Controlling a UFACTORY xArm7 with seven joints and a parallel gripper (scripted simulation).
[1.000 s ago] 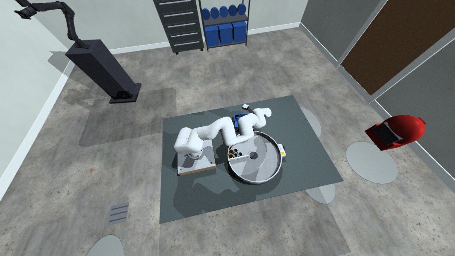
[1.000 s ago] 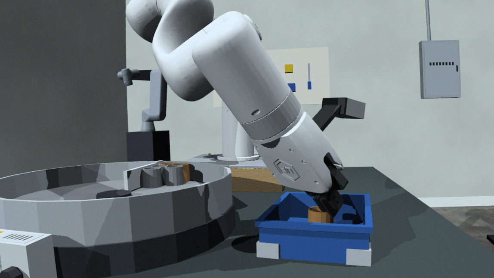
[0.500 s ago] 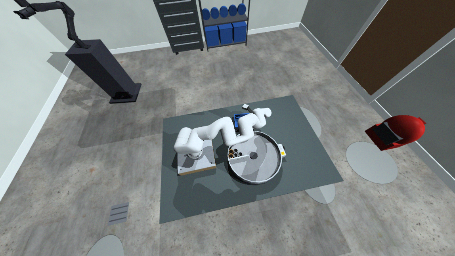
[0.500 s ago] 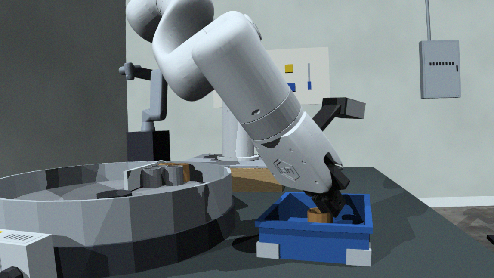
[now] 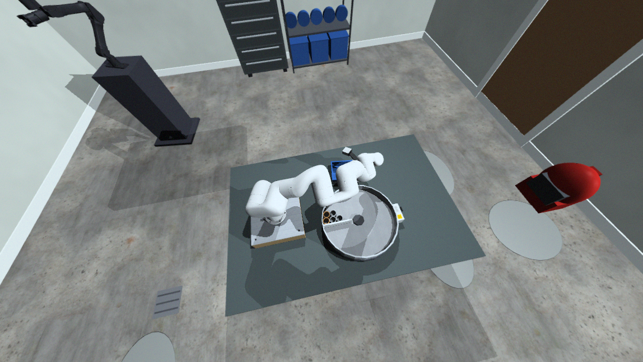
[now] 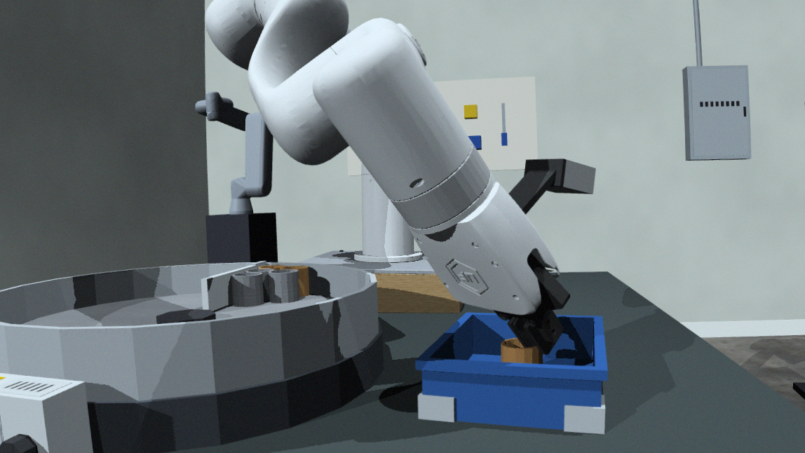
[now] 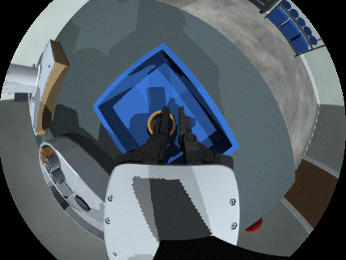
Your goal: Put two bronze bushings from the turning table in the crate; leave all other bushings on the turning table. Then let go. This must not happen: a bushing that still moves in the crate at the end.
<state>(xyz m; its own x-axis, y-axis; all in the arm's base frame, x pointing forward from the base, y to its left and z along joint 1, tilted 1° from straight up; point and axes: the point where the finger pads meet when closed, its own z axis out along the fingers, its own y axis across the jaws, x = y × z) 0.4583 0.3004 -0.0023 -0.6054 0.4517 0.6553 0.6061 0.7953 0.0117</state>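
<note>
The blue crate (image 6: 512,372) sits on the dark mat beside the turning table (image 6: 168,338). A bronze bushing (image 6: 520,352) stands upright on the crate floor. My gripper (image 6: 534,338) reaches down into the crate, right at the bushing. In the wrist view the fingers stand slightly apart, one inside the bushing's ring (image 7: 159,120) and one outside, so its wall lies loosely between them. The gripper is open by a small gap. On the turning table, grey bushings (image 6: 264,287) and a bronze bushing (image 6: 298,278) stand behind a divider wall.
The turning table has a raised rim and a control box (image 6: 34,405) at its front. My arm's base block (image 5: 276,224) stands left of the table. The crate (image 5: 339,165) is mostly hidden under my arm in the overhead view.
</note>
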